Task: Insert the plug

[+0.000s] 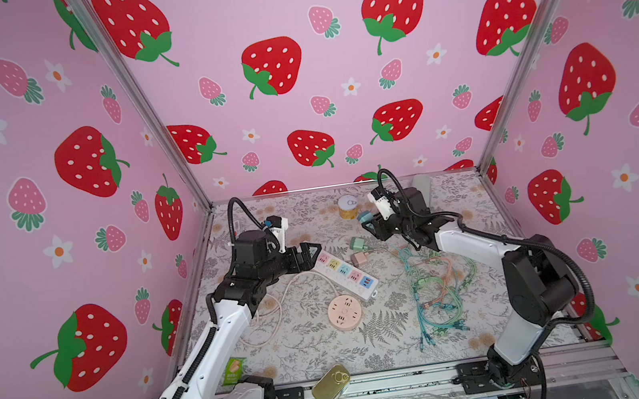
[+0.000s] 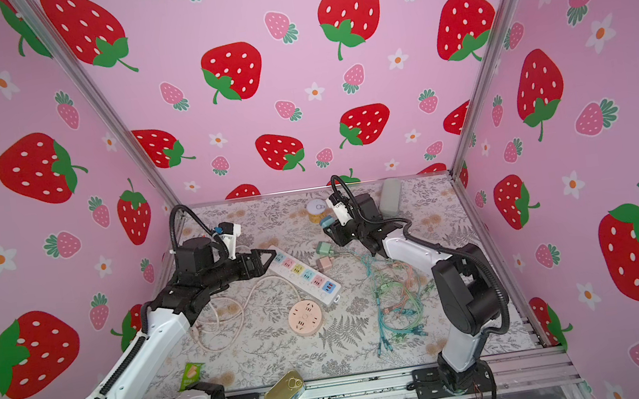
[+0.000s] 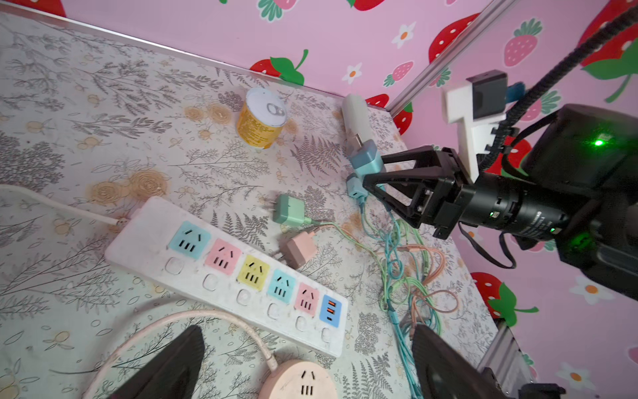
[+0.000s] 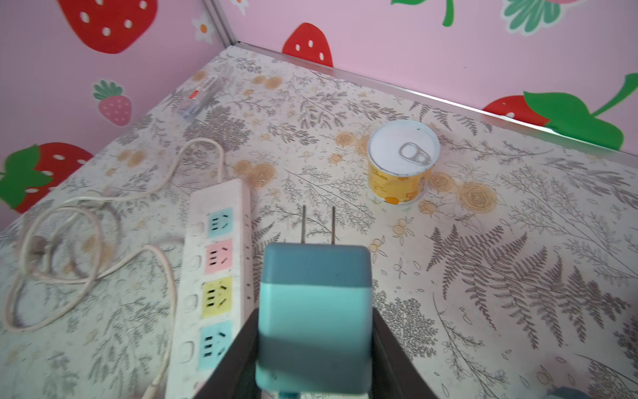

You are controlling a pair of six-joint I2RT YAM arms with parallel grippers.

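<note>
Aloft near the yellow can [image 1: 348, 207], the blue plug [image 4: 314, 300] sits clamped in the right gripper [image 3: 374, 172], prongs bare and clear of the white power strip [image 1: 344, 275] on the floral table [image 1: 370, 340], while the left gripper [image 1: 313, 251] hangs spread wide over the strip's cord end.

Floral table [image 1: 308, 353] carries a power strip [image 1: 346, 274], round socket [image 1: 344, 307], green charger [image 1: 357, 243], pink charger [image 1: 358, 258], tangled cables [image 1: 438, 289] and a can [image 1: 348, 206]

Left hand [image 1: 315, 256] wide, right hand [image 1: 367, 221] clamped.
</note>
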